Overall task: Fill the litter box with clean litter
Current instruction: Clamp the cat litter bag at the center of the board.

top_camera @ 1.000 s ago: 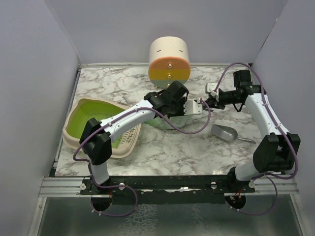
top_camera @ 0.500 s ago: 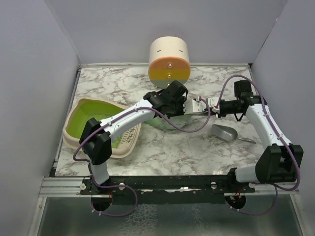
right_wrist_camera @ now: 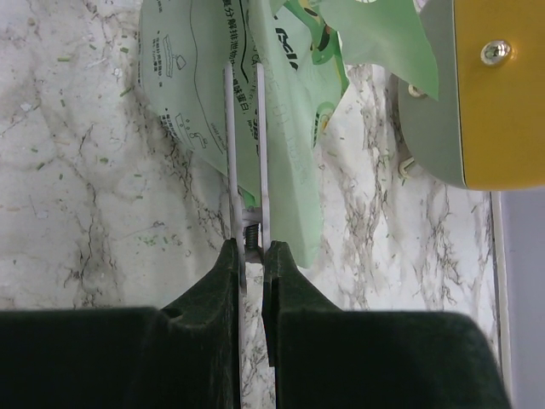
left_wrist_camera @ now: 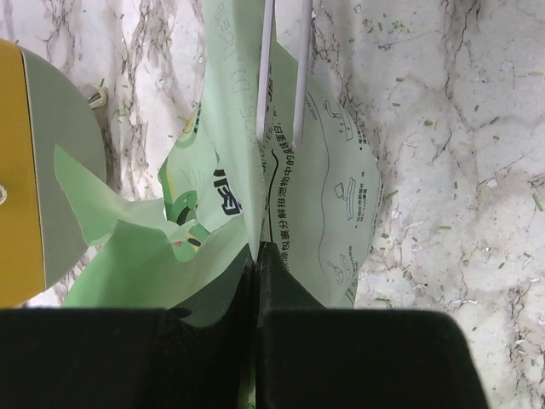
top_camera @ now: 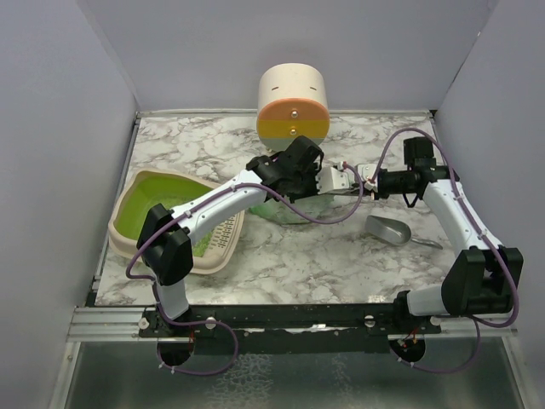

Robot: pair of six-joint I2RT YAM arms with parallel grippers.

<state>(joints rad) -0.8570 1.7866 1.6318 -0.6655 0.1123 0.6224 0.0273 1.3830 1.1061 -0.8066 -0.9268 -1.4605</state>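
The litter box [top_camera: 146, 198], cream with a lime-green inside, sits at the left of the table. A mint-green bag [top_camera: 288, 207] with dark print lies in the middle; the clean litter is hidden inside it. My left gripper [top_camera: 320, 181] is shut on a fold of the bag [left_wrist_camera: 328, 196], its tips [left_wrist_camera: 256, 250] pinched together. From the right, my right gripper [top_camera: 364, 181] is shut on the handle end of a white spring clip [right_wrist_camera: 244, 128]. The clip's two long blades [left_wrist_camera: 281, 68] straddle the bag's edge [right_wrist_camera: 285, 94].
A cream cylinder with an orange and yellow face [top_camera: 292, 106] stands just behind the bag and close to both wrists [right_wrist_camera: 485, 94]. A grey metal scoop [top_camera: 388, 228] lies on the marble right of the bag. Walls enclose the table on three sides.
My right gripper turned a little and kept the clip at the bag's edge. The left gripper lifted the bag's fold slightly and kept hold.
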